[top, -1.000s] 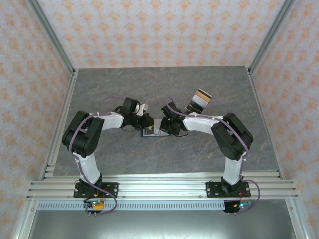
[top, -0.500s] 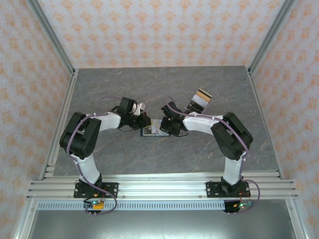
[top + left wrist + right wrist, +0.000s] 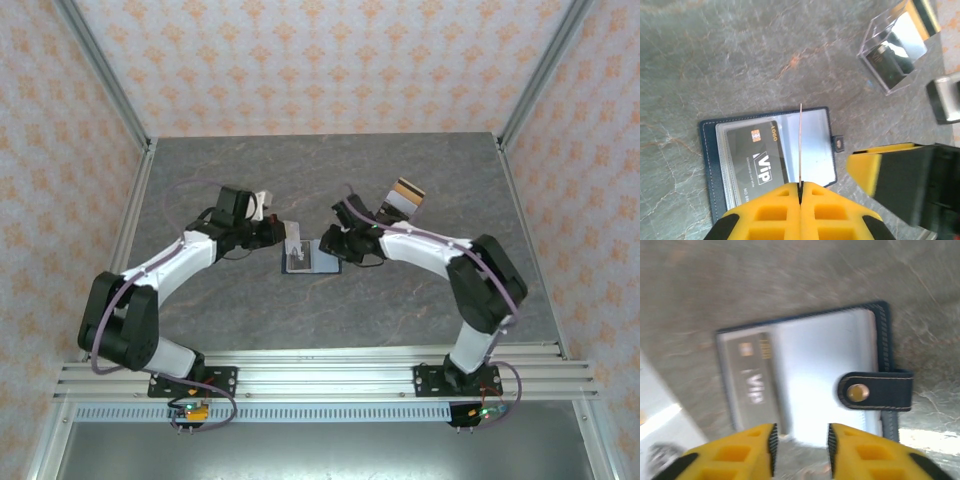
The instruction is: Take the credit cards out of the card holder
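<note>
Card holder (image 3: 707, 150): navy, stitched, open flat. Left gripper (image 3: 800, 189) pinches thin credit card (image 3: 800, 145) above it; right gripper (image 3: 800, 442) parted at its right edge.

Legend, as I read it from my station: in the left wrist view, the dark grey card (image 3: 756, 160) in the open card holder (image 3: 707, 160) bears "LOGO" beside a chip mark, a large "ViP", and a line beginning "NO 88", the rest hidden. In the right wrist view, the same card (image 3: 747, 385) shows "VIP", blurred.
</note>
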`<act>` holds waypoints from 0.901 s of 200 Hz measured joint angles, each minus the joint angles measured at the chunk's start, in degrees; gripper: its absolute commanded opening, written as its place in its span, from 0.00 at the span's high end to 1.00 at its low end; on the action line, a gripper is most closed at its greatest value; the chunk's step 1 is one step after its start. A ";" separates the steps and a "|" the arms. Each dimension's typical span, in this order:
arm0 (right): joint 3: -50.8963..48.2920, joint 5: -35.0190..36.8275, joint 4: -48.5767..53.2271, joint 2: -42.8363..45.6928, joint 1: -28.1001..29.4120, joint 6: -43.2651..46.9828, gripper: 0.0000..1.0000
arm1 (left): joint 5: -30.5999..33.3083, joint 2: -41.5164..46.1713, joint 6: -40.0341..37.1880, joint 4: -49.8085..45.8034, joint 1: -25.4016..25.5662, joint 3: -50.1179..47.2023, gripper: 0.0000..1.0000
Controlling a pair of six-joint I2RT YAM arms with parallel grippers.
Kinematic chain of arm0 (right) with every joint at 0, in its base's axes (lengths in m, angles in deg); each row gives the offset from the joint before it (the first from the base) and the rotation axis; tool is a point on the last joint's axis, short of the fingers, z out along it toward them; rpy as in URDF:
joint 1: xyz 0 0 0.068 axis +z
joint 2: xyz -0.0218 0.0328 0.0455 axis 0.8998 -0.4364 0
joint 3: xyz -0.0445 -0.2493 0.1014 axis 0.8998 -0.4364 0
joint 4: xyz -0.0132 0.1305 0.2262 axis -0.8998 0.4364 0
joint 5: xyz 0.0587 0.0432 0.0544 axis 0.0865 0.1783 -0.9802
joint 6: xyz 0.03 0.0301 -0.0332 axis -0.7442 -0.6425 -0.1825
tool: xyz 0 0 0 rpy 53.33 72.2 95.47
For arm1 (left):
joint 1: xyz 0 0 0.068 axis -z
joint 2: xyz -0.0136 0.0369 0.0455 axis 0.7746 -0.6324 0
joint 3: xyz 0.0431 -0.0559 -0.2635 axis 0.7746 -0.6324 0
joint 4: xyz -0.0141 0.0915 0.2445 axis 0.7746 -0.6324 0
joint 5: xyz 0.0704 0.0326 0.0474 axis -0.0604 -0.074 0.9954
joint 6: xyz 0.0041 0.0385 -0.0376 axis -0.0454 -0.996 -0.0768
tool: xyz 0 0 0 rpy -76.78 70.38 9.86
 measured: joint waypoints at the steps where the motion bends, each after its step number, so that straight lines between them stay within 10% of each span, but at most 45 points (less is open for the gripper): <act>1: 0.00 -0.04 -0.07 0.26 -0.04 -0.04 0.48 | 0.07 0.24 0.04 -0.09 0.00 0.02 1.00; 80: -0.15 -16.41 -13.42 8.61 -6.78 1.95 0.21 | -6.67 5.73 14.73 6.58 0.02 3.61 1.00; 180: 0.07 -31.41 -30.45 4.61 -9.20 -7.98 0.60 | -11.54 3.74 27.08 15.32 0.00 4.02 1.00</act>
